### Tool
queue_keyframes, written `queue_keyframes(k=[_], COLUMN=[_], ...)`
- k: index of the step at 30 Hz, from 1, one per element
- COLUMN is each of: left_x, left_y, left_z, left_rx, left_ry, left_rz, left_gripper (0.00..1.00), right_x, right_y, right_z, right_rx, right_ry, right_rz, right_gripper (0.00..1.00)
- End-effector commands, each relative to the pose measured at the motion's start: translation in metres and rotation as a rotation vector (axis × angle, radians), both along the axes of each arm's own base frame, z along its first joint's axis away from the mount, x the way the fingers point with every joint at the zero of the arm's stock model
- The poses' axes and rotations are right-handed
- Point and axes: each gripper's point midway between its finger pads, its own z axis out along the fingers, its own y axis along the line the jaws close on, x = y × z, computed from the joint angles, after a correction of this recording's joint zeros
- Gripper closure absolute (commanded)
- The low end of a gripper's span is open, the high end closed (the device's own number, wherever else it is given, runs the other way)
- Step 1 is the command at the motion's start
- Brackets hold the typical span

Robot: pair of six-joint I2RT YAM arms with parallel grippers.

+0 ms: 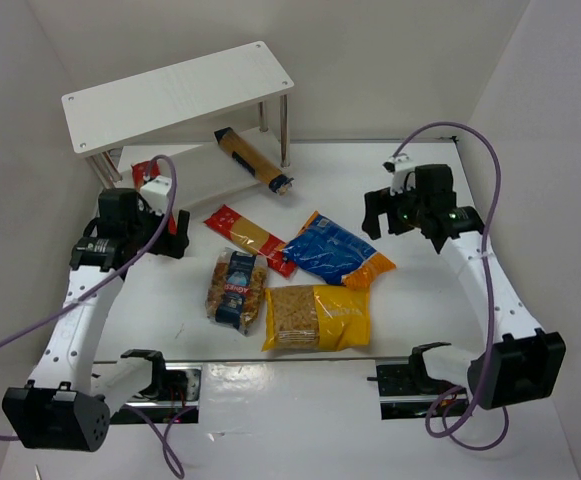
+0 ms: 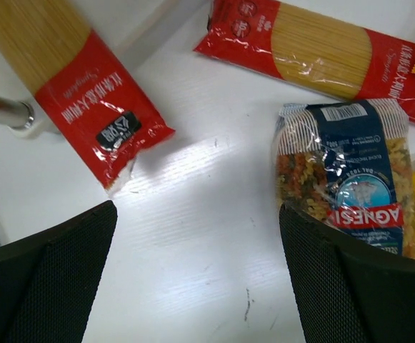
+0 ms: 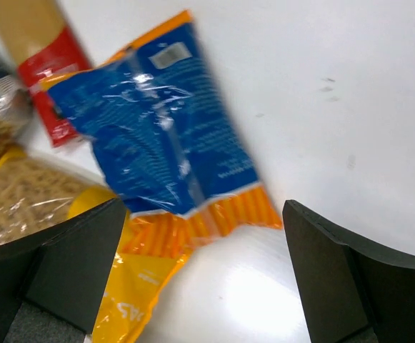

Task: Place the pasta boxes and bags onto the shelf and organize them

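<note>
The blue-orange bag [image 1: 332, 250] lies just left of the right gripper [image 1: 400, 218] (spread wide, holding nothing), its long axis diagonal.

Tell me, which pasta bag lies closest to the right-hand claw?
The blue-orange bag. It shows between the open fingers of the right gripper in the wrist view; the yellow bag and the clear blue-labelled bag lie farther off.

White shelf [image 1: 170, 95]; clear spaghetti packets [image 1: 250, 238] with red ends; tan box [image 1: 248, 158] with a dark blue end; blue bag [image 1: 332, 248] striped orange; yellow bag [image 1: 320, 318]; clear bag [image 1: 236, 288], navy label, red banner
</note>
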Motion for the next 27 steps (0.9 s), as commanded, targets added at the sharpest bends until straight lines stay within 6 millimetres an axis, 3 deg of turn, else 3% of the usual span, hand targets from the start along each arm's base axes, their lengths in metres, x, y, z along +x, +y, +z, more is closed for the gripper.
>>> queue_keyframes(k=[1,3,6,8,13,17,27], left_x=[-0.013,-0.015,-0.012,-0.013,-0.013,-0.014,-0.015], left_y=[-0.011,-0.006,0.006,0.009,0.006,0.006,0.006], left_z=[-0.010,-0.011,-0.016,-0.018,-0.030,-0.025,-0.021], left_rx=[-0.124,-0.118,-0.129,-0.131,-0.137,-0.135,-0.134], left_ry=[0.048,0.056,0.074,0.083,0.134,0.113,0.099], left_rz=[-0.046,-0.031,0.009,0.023,-0.006,-0.007,-0.008], left_gripper=[0.00,0.00,0.00,0.00,0.00,0.00,0.00], right_x=[-0.011,-0.018,-0.030,-0.030,-0.028,-0.029,-0.029], right_y=[-0.034,-0.043,-0.055,-0.072,-0.086,-0.103,-0.097], right_z=[0.010,0.012,-0.002,0.002,0.002,0.011,0.006], right_rx=[-0.049,-0.062,-0.103,-0.114,-0.080,-0.072,-0.068], right_ry=[-0.044,-0.069,-0.067,-0.075,-0.074,-0.106,-0.091], right_rz=[-0.152,-0.183,-0.229,-0.304,-0.330,-0.390,-0.337], right_gripper=[0.00,0.00,0.00,0.00,0.00,0.00,0.00])
